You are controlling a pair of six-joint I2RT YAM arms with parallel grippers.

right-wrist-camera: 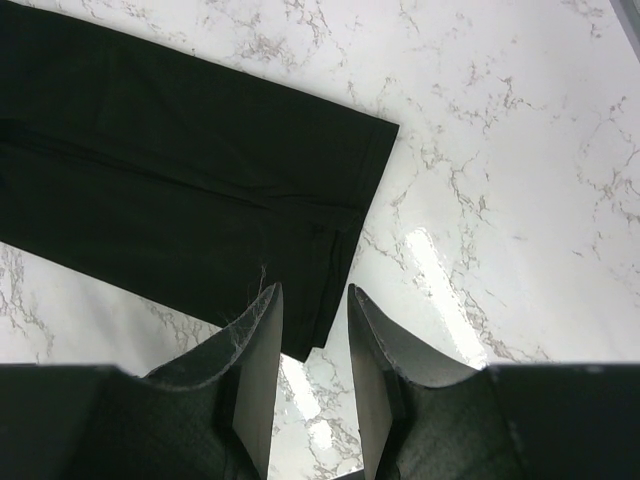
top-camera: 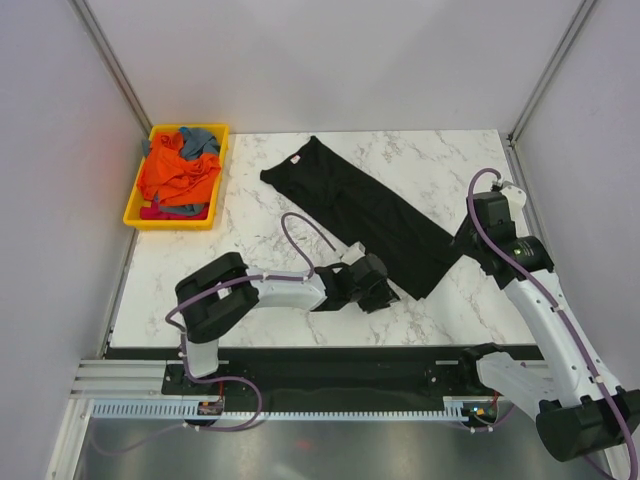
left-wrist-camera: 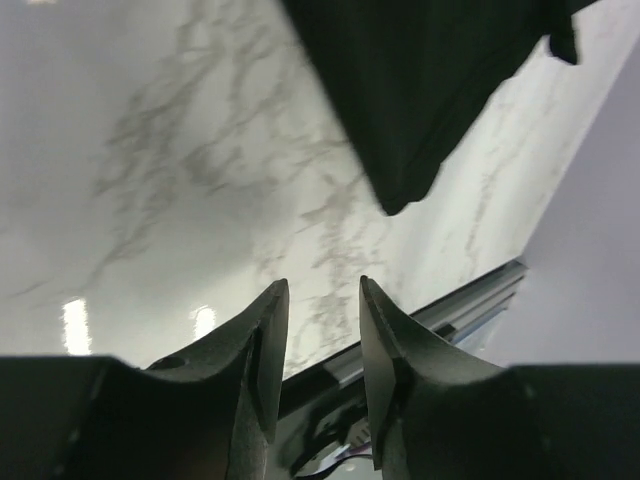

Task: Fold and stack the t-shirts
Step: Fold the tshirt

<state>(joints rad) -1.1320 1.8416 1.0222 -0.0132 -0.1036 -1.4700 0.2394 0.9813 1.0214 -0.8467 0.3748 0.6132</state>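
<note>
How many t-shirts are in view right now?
4 that I can tell apart: a black t-shirt lying on the marble table, plus an orange t-shirt, a grey-blue t-shirt and a crimson t-shirt heaped in the yellow tray at the far left. The heap may hide more.
</note>
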